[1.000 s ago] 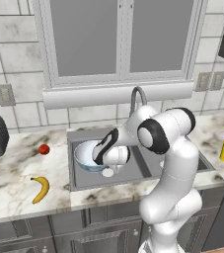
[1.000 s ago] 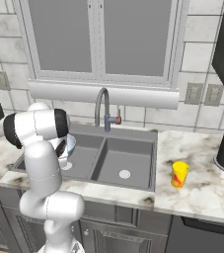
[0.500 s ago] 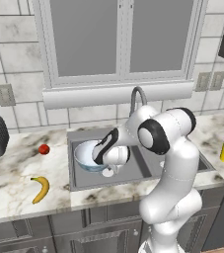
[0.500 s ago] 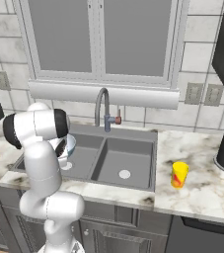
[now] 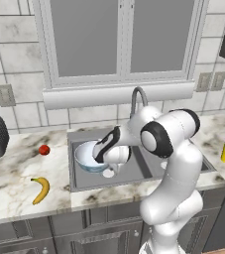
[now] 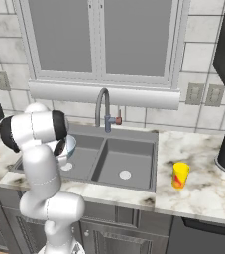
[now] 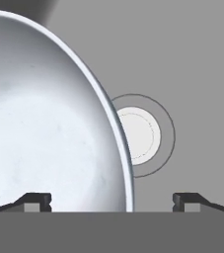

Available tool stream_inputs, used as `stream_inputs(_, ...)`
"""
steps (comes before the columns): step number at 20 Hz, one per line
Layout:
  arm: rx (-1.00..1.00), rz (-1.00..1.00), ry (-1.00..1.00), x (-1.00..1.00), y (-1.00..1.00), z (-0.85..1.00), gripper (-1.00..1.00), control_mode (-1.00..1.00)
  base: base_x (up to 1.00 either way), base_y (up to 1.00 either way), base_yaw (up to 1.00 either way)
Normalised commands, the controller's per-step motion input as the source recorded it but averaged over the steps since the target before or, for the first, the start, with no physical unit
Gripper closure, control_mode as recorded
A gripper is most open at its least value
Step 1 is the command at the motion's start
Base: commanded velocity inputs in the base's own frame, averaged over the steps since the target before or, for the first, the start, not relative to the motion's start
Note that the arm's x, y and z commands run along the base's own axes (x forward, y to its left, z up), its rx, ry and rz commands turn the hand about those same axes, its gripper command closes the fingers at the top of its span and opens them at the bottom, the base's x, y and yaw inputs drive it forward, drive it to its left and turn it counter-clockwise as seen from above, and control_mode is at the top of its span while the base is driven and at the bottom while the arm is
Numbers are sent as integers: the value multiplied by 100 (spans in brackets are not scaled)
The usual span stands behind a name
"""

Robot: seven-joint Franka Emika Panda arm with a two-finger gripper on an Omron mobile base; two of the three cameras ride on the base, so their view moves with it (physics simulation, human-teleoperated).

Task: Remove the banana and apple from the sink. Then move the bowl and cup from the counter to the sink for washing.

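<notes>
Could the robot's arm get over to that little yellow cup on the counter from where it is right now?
Probably yes. The cup stands alone on the counter right of the sink, nothing crowding it. The gripper is open at the bowl in the left basin, so it needs a long swing across, perhaps a base move.

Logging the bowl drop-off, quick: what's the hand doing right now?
Hand: open, fingers spread either side of the bowl's rim, gripping nothing; bowl sits in the sink.
</notes>
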Motion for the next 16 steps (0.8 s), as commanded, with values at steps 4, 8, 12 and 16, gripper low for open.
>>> stream_inputs(4, 0, 3, 0, -9, -1, 22, -100, -100, 0, 0, 0)
stream_inputs(8, 0, 0, 0, -17, -4, 23, -100, -100, 0, 0, 0)
stream_inputs(12, 0, 0, 0, -20, -7, 22, -100, -100, 0, 0, 0)
stream_inputs(16, 0, 0, 0, -21, -10, 21, -100, -100, 0, 0, 0)
